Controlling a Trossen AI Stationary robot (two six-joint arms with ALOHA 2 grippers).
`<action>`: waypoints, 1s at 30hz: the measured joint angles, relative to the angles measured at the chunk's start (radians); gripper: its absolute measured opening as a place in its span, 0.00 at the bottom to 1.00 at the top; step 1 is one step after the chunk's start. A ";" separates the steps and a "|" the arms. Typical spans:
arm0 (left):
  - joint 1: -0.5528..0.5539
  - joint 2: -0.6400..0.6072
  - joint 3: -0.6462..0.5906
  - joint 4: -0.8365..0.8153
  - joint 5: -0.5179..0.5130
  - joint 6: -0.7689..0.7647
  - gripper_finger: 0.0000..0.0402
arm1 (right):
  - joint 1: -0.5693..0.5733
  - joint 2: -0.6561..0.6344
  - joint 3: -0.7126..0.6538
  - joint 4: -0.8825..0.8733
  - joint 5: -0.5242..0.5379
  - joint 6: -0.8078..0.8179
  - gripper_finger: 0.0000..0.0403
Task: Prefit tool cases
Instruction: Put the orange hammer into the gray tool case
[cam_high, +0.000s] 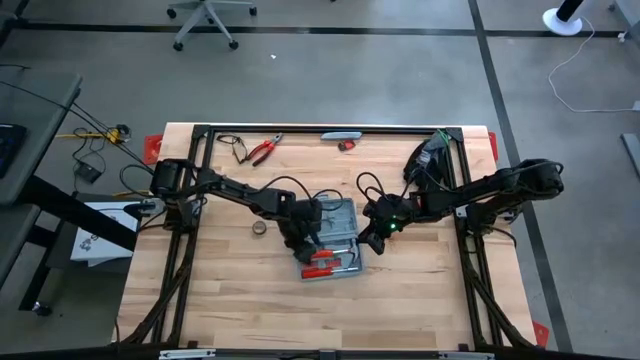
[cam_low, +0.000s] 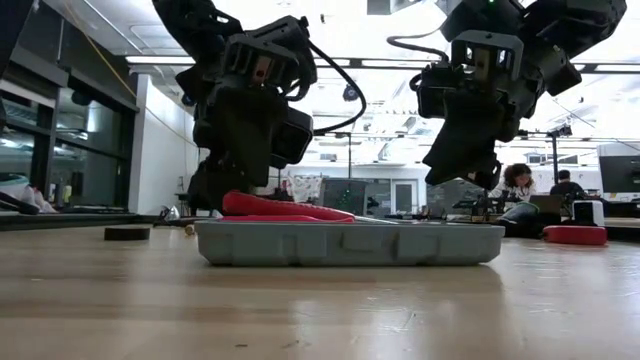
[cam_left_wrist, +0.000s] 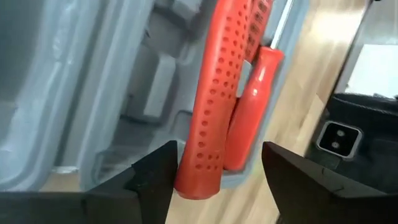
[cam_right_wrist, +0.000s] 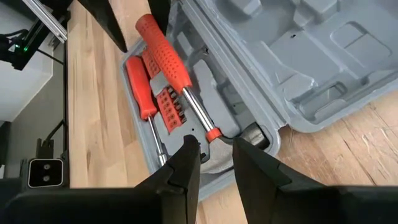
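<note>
At 9 o'clock from the table's centre a small roll of tape (cam_high: 259, 228) lies on the wooden table (cam_high: 420, 290). Just right of it the left gripper (cam_high: 312, 252) hangs over the near-left part of the open grey tool case (cam_high: 340, 240); its 2 fingers (cam_left_wrist: 152, 177) stand apart on either side of a red dotted handle (cam_left_wrist: 211, 106), not touching it, so this claw is open. A smooth red screwdriver handle (cam_left_wrist: 249, 106) lies beside the dotted one. The case sits at the table's centre, lid flat. At 3 o'clock of the case the right gripper (cam_high: 378, 236) hovers above the case's edge, fingers (cam_right_wrist: 186, 165) slightly parted around nothing, over the hammer (cam_right_wrist: 180, 81) shaft. Toward 12 o'clock, red-handled pliers (cam_high: 264, 150) lie near the far rail.
</note>
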 joint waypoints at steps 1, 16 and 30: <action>0.000 0.000 0.000 0.000 0.017 0.000 0.57 | 0.000 0.000 0.000 0.000 0.000 0.000 0.22; 0.006 -0.045 0.001 -0.139 0.046 -0.030 0.57 | 0.001 0.000 0.000 0.000 0.034 0.004 0.22; 0.005 -0.141 0.000 -0.256 -0.153 0.064 0.57 | 0.094 0.009 0.001 0.008 0.114 0.113 0.11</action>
